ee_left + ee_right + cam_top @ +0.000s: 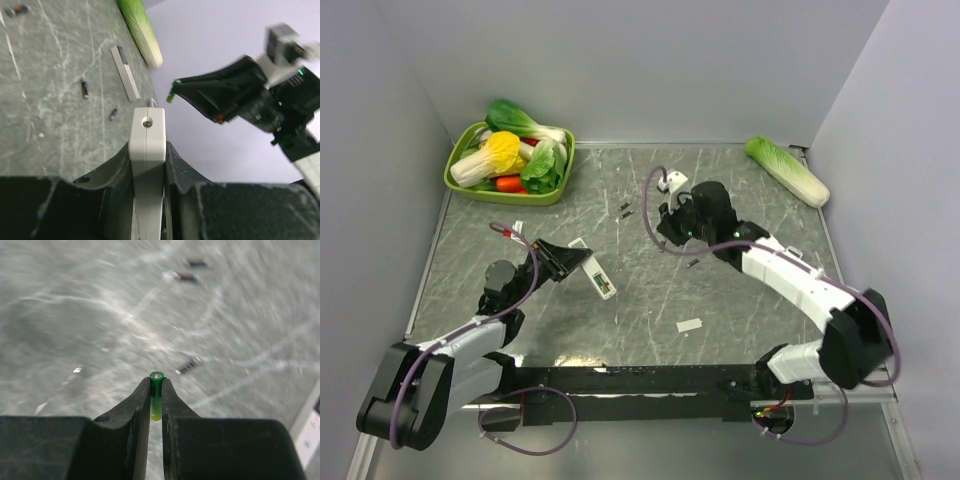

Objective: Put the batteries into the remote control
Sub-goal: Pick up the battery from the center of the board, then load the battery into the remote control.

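Note:
My left gripper is shut on the remote control, a slim white bar with its green-lined recess facing up. In the left wrist view the remote control stands edge-on between the two black fingers of the left gripper. My right gripper hangs above the table, to the back right of the remote and apart from it. It is shut on a green battery, which sticks out a little past the tips of the right gripper. That battery's green tip also shows in the left wrist view.
Small dark cells lie loose on the table, and another lies under the right arm. A flat white piece sits nearer the front. A green tray of vegetables stands back left, a cabbage back right.

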Action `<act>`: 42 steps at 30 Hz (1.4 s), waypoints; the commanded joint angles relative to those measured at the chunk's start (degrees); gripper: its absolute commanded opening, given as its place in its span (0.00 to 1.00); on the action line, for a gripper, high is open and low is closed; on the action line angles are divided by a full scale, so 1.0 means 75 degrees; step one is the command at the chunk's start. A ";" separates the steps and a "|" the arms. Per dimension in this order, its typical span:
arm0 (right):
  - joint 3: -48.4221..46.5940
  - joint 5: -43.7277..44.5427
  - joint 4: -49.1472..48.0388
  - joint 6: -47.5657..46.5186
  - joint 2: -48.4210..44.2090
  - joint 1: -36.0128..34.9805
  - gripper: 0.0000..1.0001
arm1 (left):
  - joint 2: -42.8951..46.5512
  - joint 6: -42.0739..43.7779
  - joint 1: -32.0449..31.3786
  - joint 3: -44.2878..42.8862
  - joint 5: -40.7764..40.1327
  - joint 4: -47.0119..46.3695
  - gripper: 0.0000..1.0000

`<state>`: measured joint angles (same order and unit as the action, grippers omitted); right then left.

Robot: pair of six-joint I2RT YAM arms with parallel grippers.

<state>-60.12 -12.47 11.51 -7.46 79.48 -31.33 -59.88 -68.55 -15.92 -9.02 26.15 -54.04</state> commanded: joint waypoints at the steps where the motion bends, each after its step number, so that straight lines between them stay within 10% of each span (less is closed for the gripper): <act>1: 0.0866 -0.0994 -0.1871 -0.0575 -0.1336 -0.0556 0.00 | -0.0231 -0.0784 -0.0010 -0.0380 0.0708 -0.0540 0.02; 23: 0.3492 -0.5579 -0.7754 -0.0541 -0.2454 -0.2068 0.00 | -0.0114 -0.2753 -0.0631 -0.0708 0.0802 -0.0377 0.02; 42: 0.3328 -0.6213 -0.8531 -0.0387 -0.1106 -0.2069 0.00 | -0.0290 -0.3164 -0.0807 -0.0837 0.1189 -0.0951 0.02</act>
<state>-33.63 -56.77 -49.36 -9.47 70.59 -46.52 -62.65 -91.31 -21.58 -12.73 33.69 -56.77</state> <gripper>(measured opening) 0.158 0.276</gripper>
